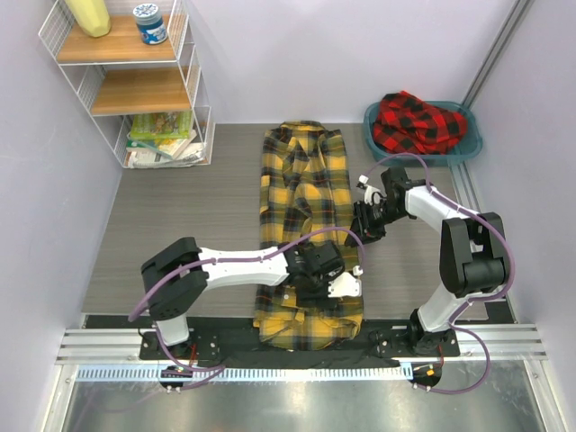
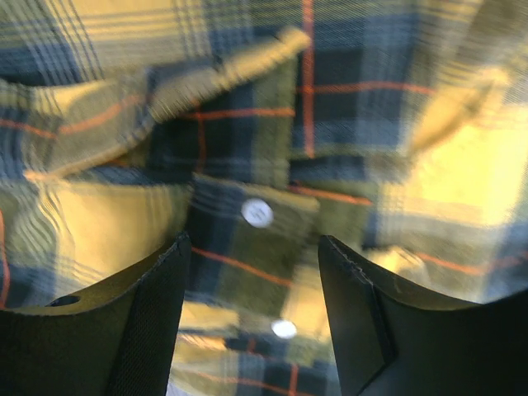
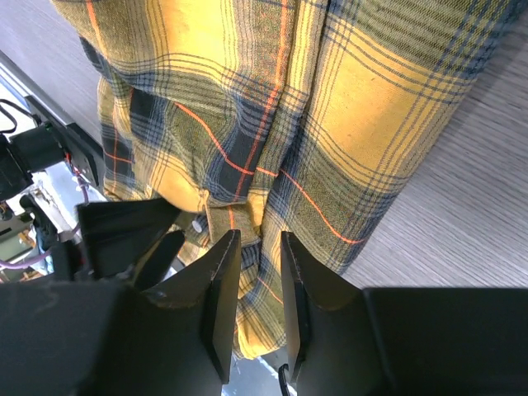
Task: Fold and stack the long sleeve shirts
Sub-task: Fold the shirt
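Though crumpled, red shirt (image 1: 418, 123) in basin (image 1: 472, 147)

My fixed overhead camera sits above and behind the rig, looking down on the whole tabletop (image 1: 180, 225), near edge at 6 o'clock. My left wrist camera looks past the left gripper (image 2: 253, 240), very close on the yellow plaid shirt (image 1: 306, 180), slightly blurred. My right wrist camera looks past the right gripper (image 3: 260, 235) from a little farther back, with bare tabletop at 3 o'clock. All three views share that shirt.
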`<state>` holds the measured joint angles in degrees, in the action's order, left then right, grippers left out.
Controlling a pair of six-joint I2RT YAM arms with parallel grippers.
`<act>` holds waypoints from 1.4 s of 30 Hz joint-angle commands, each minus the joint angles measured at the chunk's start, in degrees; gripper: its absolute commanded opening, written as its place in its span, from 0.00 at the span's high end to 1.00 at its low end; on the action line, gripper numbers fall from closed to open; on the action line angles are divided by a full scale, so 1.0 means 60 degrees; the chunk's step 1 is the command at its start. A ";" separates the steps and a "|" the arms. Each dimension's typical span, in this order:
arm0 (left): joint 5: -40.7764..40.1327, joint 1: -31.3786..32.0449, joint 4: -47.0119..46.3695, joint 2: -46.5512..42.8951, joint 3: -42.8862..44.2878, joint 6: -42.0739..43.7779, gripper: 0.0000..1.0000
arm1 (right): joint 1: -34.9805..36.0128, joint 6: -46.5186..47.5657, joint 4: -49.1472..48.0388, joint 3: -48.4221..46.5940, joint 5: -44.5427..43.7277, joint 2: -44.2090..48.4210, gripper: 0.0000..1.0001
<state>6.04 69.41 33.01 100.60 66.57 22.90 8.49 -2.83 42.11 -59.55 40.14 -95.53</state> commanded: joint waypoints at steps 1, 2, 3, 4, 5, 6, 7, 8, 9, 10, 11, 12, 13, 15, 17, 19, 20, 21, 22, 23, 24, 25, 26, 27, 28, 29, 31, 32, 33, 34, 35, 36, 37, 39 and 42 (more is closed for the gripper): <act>-0.0553 -0.0010 -0.0858 0.0430 0.0463 0.0344 0.36 | -0.0068 0.0237 0.0042 -0.0066 0.0341 0.0028 0.69; -0.0611 -0.0010 -0.0931 0.0562 0.0478 0.0301 0.38 | -0.0068 0.0252 0.0057 -0.0080 0.0356 0.0027 0.68; -0.0641 -0.0010 -0.0990 0.0636 0.0565 0.0271 0.40 | -0.0097 0.0267 0.0043 -0.0051 0.0356 0.0027 0.69; -0.0569 -0.0010 -0.0962 0.0694 0.0609 0.0286 0.41 | -0.0082 0.0267 0.0043 -0.0051 0.0356 0.0042 0.69; -0.0568 -0.0010 -0.0976 0.0782 0.0682 0.0271 0.47 | -0.0111 0.0281 0.0057 -0.0065 0.0356 0.0057 0.68; -0.0553 -0.0010 -0.0976 0.0797 0.0698 0.0271 0.51 | -0.0097 0.0281 0.0057 -0.0051 0.0341 0.0057 0.69; -0.0481 -0.0010 -0.0889 0.0797 0.0712 0.0344 0.55 | -0.0111 0.0281 0.0057 -0.0065 0.0341 0.0057 0.68; -0.0494 -0.0010 -0.0845 0.0783 0.0770 0.0330 0.67 | -0.0112 0.0296 0.0072 -0.0080 0.0356 0.0028 0.69; -0.0466 -0.0025 -0.0757 0.0638 0.0800 0.0373 0.73 | -0.0126 0.0310 0.0101 -0.0080 0.0370 0.0027 0.69; -0.0277 -0.0025 -0.0466 0.0520 0.0858 0.0374 0.78 | -0.0141 0.0311 0.0087 -0.0080 0.0356 0.0056 0.68; -0.0115 -0.0025 -0.0246 0.0389 0.1018 0.0345 0.85 | -0.0141 0.0325 0.0116 -0.0109 0.0356 0.0057 0.69; 0.0075 -0.0025 -0.0026 0.0054 0.1136 0.0315 0.89 | -0.0155 0.0325 0.0101 -0.0109 0.0356 0.0071 0.68; 0.0309 -0.0025 0.0179 -0.0109 0.1253 0.0271 0.92 | -0.0155 0.0340 0.0116 -0.0095 0.0356 0.0071 0.69; 0.1158 -0.0025 0.0809 -0.0402 0.1561 0.0052 0.98 | -0.0155 0.0413 0.0116 -0.0109 0.0341 0.0086 0.69; 0.1991 -0.0025 0.1408 -0.0579 0.1824 -0.0181 1.00 | -0.0141 0.0442 0.0174 -0.0211 0.0341 0.0100 0.69; 0.2390 -0.0039 0.1674 -0.0449 0.1928 -0.0387 1.00 | -0.0141 0.0819 0.0291 -0.0387 0.0268 0.0101 0.68; 0.2536 -0.0054 0.1733 -0.0404 0.1870 -0.0403 0.94 | -0.0141 0.0968 0.0422 -0.0591 0.0224 0.0144 0.67; 0.2683 -0.0054 0.1763 -0.0360 0.1812 -0.0446 0.81 | -0.0155 0.1158 0.0511 -0.0723 0.0050 0.0188 0.66; 0.2728 -0.0083 0.1720 -0.0345 0.1710 -0.0476 0.65 | -0.0155 0.1595 0.0584 -0.0870 -0.0053 0.0247 0.65; 0.2801 -0.0272 0.1603 -0.0505 0.1491 -0.0578 0.47 | -0.0155 0.1962 0.0817 -0.1161 -0.0185 0.0421 0.62; 0.3048 -0.0462 0.1312 -0.0680 0.1387 -0.0854 0.41 | -0.0141 0.2343 0.0921 -0.1323 -0.0302 0.0539 0.60; 0.3282 -0.0696 0.1208 -0.0885 0.1299 -0.1045 0.36 | -0.0155 0.2680 0.0980 -0.1427 -0.0680 0.0685 0.58; 0.3546 -0.1293 0.1221 -0.1250 0.1269 -0.1149 0.31 | -0.0155 0.3467 0.1082 -0.1573 -0.0829 0.0919 0.57; 0.3838 -0.1633 0.1279 -0.1413 0.1269 -0.1382 0.30 | -0.0155 0.3779 0.1097 -0.1618 -0.0990 0.1008 0.57; 0.3885 -0.2013 0.1294 -0.1560 0.1269 -0.1457 0.30 | -0.0141 0.4058 0.1083 -0.1662 -0.1412 0.1052 0.56; 0.3813 -0.2815 0.1280 -0.1779 0.1255 -0.1472 0.28 | -0.0141 0.4278 0.0938 -0.1778 -0.1562 0.0951 0.56; 0.3171 -0.3653 0.1061 -0.1737 0.1385 -0.1327 0.27 | -0.0112 0.4310 0.0703 -0.1940 -0.1942 0.0659 0.57; 0.2994 -0.4542 0.1002 -0.1621 0.1488 -0.1253 0.28 | -0.0010 0.4179 0.0397 -0.2143 -0.2060 0.0454 0.56; 0.2803 -0.4957 0.0987 -0.1040 0.1692 -0.1267 0.29 | 0.0064 0.4047 0.0177 -0.2247 -0.2206 0.0075 0.57; 0.2830 -0.5672 0.1538 -0.0628 0.2346 -0.1224 0.32 | 0.0180 0.3944 -0.0145 -0.2407 -0.2454 -0.0161 0.57; 0.2787 -0.5955 0.1833 -0.0174 0.2730 -0.1296 0.34 | 0.0428 0.3726 -0.0293 -0.2496 -0.2602 -0.0395 0.57; 0.2903 -0.6233 0.2126 0.0759 0.3082 -0.1311 0.36 | 0.0575 0.3622 -0.0454 -0.2570 -0.2719 -0.0818 0.57; 0.3252 -0.6714 0.2463 0.1116 0.3579 -0.1456 0.39 | 0.0693 0.3505 -0.0745 -0.2686 -0.2894 -0.1025 0.58; 0.3299 -0.7069 0.2219 0.1804 0.3817 -0.1764 0.40 | 0.0972 0.3256 -0.1040 -0.2848 -0.3144 -0.1624 0.58; 0.3343 -0.7480 0.1750 0.2435 0.3979 -0.2101 0.42 | 0.1075 0.2978 -0.1305 -0.3316 -0.3306 -0.2473 0.59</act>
<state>24.05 26.15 41.95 111.07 89.17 13.67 13.69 17.54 38.65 -75.37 23.86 -105.69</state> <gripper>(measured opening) 0.594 0.421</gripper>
